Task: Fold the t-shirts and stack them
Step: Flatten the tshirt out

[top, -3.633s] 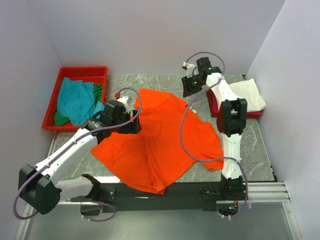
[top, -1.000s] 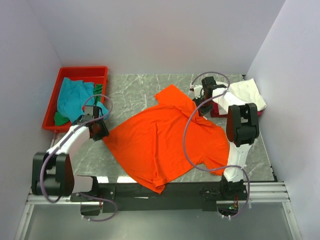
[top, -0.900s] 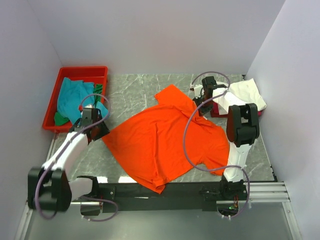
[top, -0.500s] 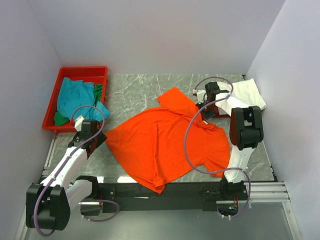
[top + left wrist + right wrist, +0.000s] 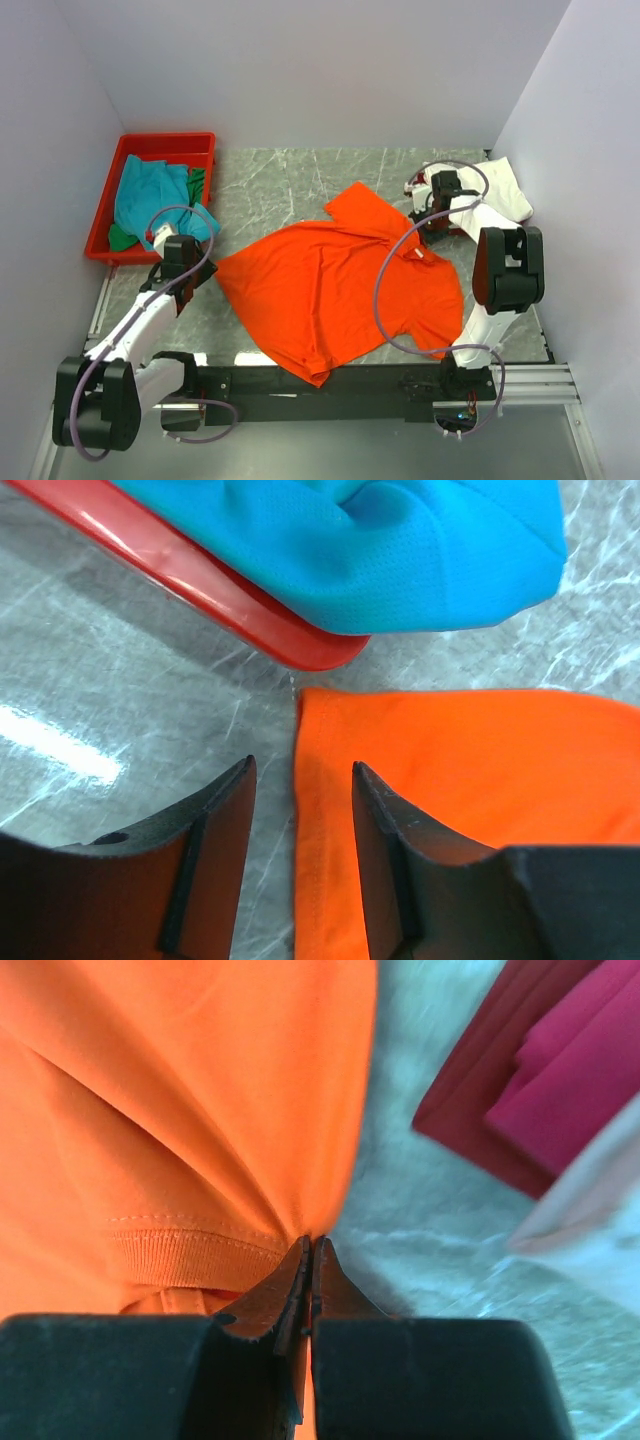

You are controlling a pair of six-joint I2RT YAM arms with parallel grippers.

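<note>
The orange t-shirt [image 5: 335, 290] lies spread out on the grey marble table [image 5: 270, 180]. My right gripper [image 5: 425, 222] is at its right shoulder. In the right wrist view that gripper [image 5: 310, 1245] is shut on a pinch of the orange t-shirt [image 5: 200, 1110], just beside the ribbed collar. My left gripper [image 5: 203, 273] hovers at the shirt's left corner. In the left wrist view it [image 5: 300, 770] stands open, the edge of the flat orange t-shirt [image 5: 470, 770] lying below between its fingers [image 5: 225, 820]. The shirt's near hem hangs over the table's front edge.
A red tray [image 5: 150, 143] at the back left holds a teal t-shirt [image 5: 150, 200] and a green one [image 5: 200, 185]; its corner [image 5: 250, 620] is just beyond my left fingertips. A folded white t-shirt [image 5: 500, 185] on a magenta one [image 5: 590, 1060] sits at the back right, close to my right gripper.
My right gripper has pulled the orange shirt's shoulder to the right, shifting the whole shirt that way. My left arm has drawn back and come down over the shirt's left corner.
</note>
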